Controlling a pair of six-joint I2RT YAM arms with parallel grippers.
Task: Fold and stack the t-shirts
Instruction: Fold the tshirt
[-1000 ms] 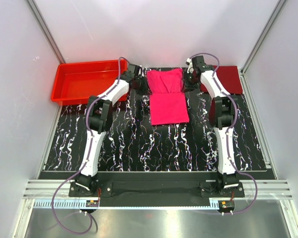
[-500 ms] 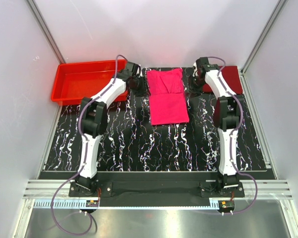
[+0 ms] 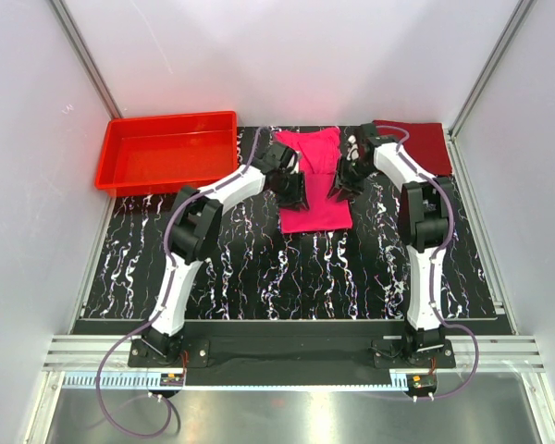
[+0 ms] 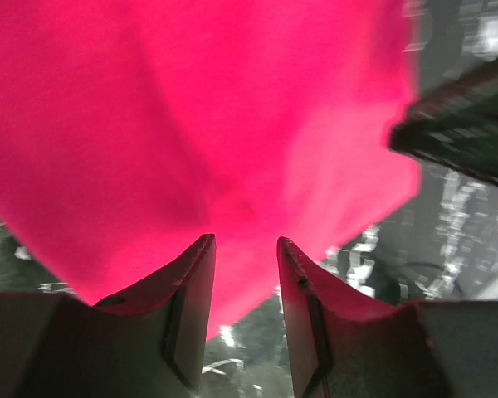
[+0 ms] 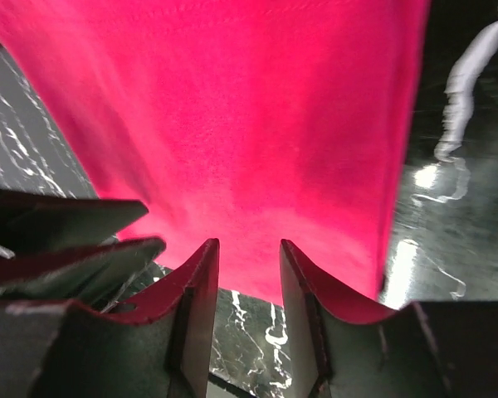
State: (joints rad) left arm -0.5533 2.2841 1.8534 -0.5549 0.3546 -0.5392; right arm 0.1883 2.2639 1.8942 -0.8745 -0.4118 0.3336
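The magenta-pink t-shirt (image 3: 313, 211) lies flat and partly folded at the far middle of the table. My left gripper (image 3: 294, 189) stands at its left edge and my right gripper (image 3: 341, 184) at its right edge, both about halfway along the shirt. In the left wrist view the left gripper (image 4: 245, 240) is open, with the pink cloth (image 4: 191, 108) just past its tips and nothing between them. In the right wrist view the right gripper (image 5: 249, 242) is also open and empty at the shirt's (image 5: 249, 108) edge. The dark maroon t-shirt (image 3: 424, 143) lies folded at the far right corner.
A red plastic tray (image 3: 166, 118) stands at the far left corner. The black marbled mat (image 3: 287, 277) covers the table. White walls close in both sides and the back. The other arm's gripper shows in each wrist view (image 4: 461, 124) (image 5: 66, 236).
Both grippers have come from beside the shirt a little toward me, in over its sides at mid-length. Both have opened from nearly shut. The pink shirt has stayed in place.
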